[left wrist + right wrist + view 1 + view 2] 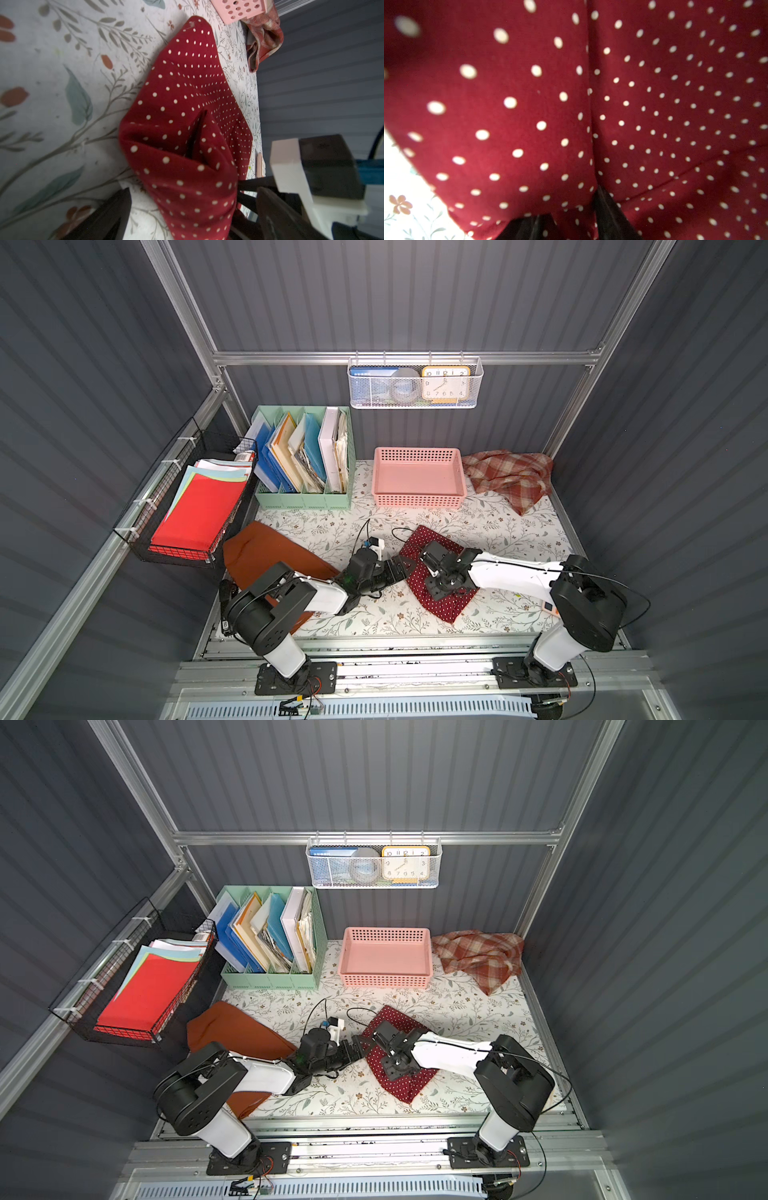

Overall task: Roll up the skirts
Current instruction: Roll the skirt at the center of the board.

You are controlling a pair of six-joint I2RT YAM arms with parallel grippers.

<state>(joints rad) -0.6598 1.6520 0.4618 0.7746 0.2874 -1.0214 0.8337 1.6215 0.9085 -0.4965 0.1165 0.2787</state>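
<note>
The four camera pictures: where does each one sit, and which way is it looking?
Both top views: overhead at the robot's side of the table, looking down on left arm, right arm and polka-dot skirt.
Left wrist: on the left arm, looking low across the skirt toward the pink basket; open left gripper shows.
Right wrist: on the right arm, close against the skirt; right gripper pinches a fold.
Shared: all four show the skirt.
</note>
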